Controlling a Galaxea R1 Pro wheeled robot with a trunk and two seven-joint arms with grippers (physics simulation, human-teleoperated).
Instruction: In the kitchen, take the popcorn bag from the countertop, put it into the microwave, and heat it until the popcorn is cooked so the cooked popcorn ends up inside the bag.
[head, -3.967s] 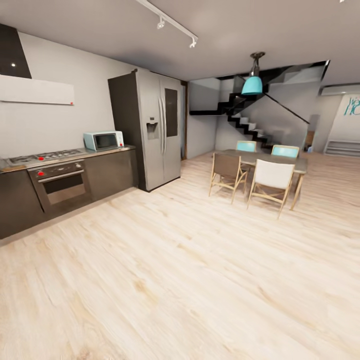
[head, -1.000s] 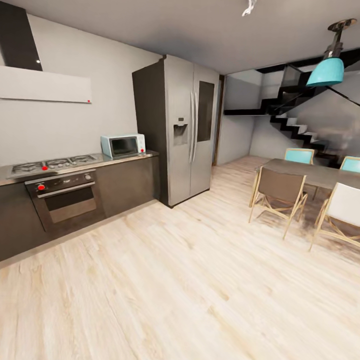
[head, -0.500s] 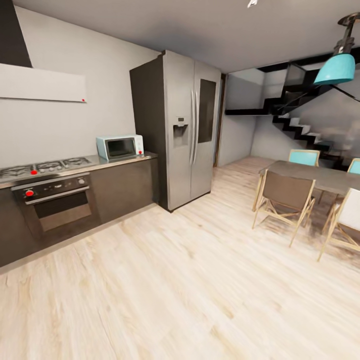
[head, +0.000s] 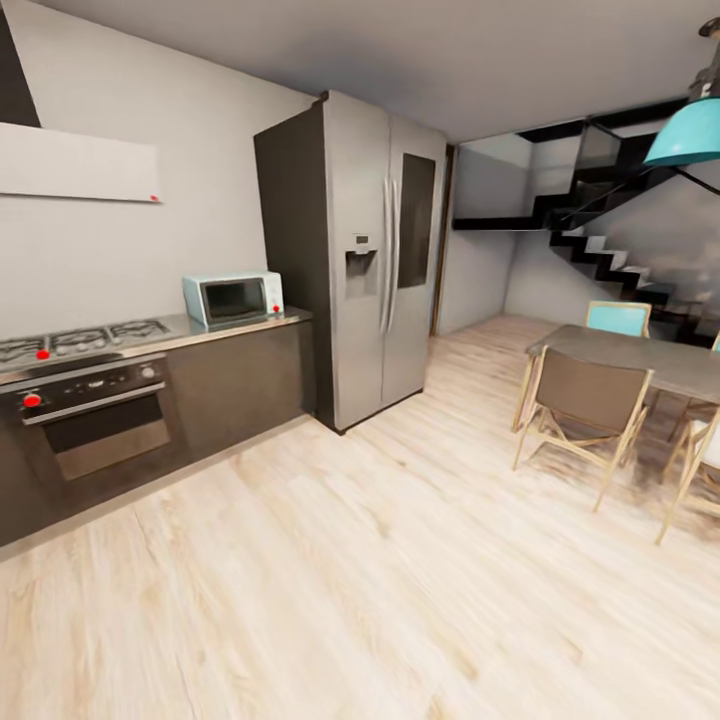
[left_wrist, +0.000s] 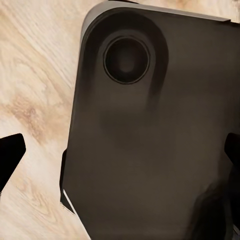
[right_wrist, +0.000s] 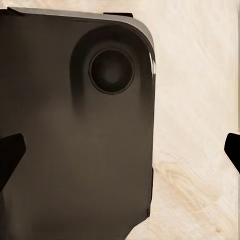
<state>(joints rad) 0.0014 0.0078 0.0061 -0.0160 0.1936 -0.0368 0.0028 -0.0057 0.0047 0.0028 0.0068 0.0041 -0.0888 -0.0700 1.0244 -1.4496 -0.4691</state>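
Microwave (head: 232, 298) sits on countertop (head: 225, 328), beside fridge (head: 375, 255).

Pale grained wood floor (head: 400, 560); brushed steel fridge (head: 385, 250)

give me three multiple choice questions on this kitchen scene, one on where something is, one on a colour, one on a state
1. Where does the microwave stand?
A. on the countertop between the gas hob and the fridge
B. on the dining table
C. on the floor

2. What colour is the hanging lamp?
A. red
B. turquoise
C. yellow

3. What state is the oven door in?
A. hanging wide open
B. removed
C. closed

Answers: 1 A, the pale blue box sits on the grey slab next to the tall fridge. 2 B, its shade near the stairs is turquoise. 3 C, the door lies flush with the dark cabinet fronts.
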